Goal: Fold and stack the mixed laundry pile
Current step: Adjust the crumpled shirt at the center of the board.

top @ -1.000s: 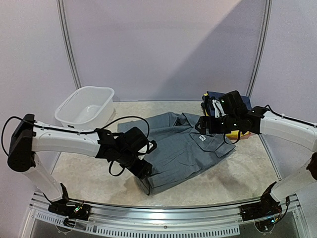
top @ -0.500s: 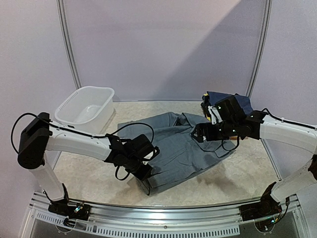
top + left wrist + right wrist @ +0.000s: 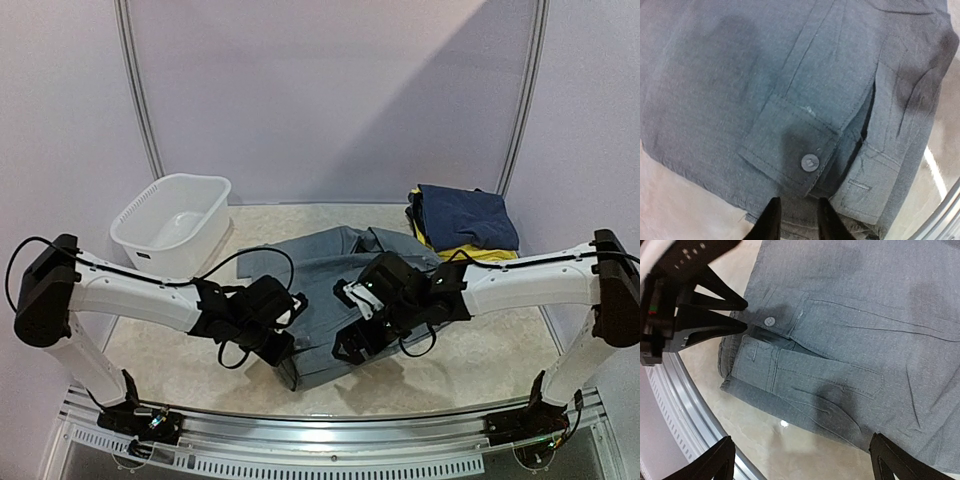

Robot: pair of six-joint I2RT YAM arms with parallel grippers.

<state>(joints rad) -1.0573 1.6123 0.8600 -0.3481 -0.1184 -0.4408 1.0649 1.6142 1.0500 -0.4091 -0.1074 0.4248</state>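
Note:
The large grey shirt lies spread in the middle of the table, sleeve cuff towards the near edge, button showing. My left gripper has its fingers close together on the sleeve cuff's edge, just below the button. It also shows in the right wrist view. My right gripper is wide open and empty, hovering over the shirt's near edge. A folded navy garment lies on yellow cloth at the back right. No reddish clothes show.
A white plastic basin stands at the back left. The metal rail runs along the table's near edge, close to both grippers, and shows in the right wrist view.
My right arm has swung from the stack at the back right down to the shirt's near edge, leaving the navy garment on the stack. My left gripper stays at the sleeve cuff.

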